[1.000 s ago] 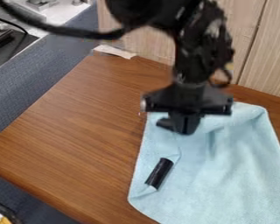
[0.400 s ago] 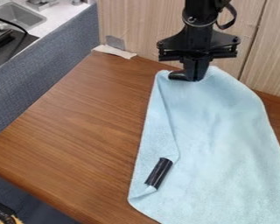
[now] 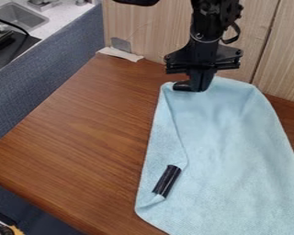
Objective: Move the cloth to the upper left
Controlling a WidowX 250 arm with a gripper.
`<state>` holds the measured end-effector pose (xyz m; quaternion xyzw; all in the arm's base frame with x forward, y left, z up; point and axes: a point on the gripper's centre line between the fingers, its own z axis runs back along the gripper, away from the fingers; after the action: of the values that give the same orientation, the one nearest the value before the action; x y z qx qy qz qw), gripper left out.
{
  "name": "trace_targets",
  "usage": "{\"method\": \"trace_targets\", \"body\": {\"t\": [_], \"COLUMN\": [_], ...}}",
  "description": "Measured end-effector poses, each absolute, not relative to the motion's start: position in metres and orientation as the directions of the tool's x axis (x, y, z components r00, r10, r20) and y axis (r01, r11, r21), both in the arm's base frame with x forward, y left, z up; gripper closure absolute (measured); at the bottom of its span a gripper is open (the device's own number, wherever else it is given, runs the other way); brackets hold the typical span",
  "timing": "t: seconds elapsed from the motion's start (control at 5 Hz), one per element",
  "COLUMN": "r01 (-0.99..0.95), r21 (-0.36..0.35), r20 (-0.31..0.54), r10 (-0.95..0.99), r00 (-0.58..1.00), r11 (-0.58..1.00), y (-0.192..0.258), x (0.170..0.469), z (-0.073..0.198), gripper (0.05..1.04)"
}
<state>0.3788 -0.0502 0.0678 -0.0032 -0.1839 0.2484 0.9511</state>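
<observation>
The black gripper (image 3: 198, 87) hangs at the upper middle of the camera view, near the wooden back panel. Its fingers are shut on the top edge of the light blue cloth (image 3: 229, 151), and the fabric stretches down from there toward the front right. The cloth's left side is folded over in a long narrow strip. A black cylindrical object lies on this strip at the lower left of the cloth.
The brown wooden table (image 3: 82, 133) reaches to the left of the cloth. A wooden panel (image 3: 155, 32) stands along the back. White paper (image 3: 120, 54) lies at the back left corner, beside a blue-grey partition (image 3: 45, 69).
The gripper has moved toward the back with the cloth's top edge, then slightly down and left. The cloth's upper part is drawn out further; its lower part has hardly moved.
</observation>
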Motion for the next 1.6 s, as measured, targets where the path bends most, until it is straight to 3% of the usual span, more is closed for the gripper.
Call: {"method": "trace_targets", "body": {"t": [0.6,0.8,1.2,1.4,1.6], "r01": [-0.566,-0.588,-0.594,-0.584,-0.566], "r21": [-0.058,-0.038,-0.026,-0.059,-0.078], "r20": [0.348,0.335,0.329,0.343,0.361], "r10": [0.548,0.565,0.568,0.566,0.552], "r00": [0.761,0.754,0.754,0.75,0.751], "r11": [0.822,0.808,0.804,0.81,0.821], "y": [-0.03,-0.028,-0.026,-0.029,-0.029], "x": [0.384,0.383,0.38,0.381,0.378], "z": [0.034,0.034,0.033,0.052,0.069], "gripper": [1.005,0.855,0.288,0.079,0.076]}}
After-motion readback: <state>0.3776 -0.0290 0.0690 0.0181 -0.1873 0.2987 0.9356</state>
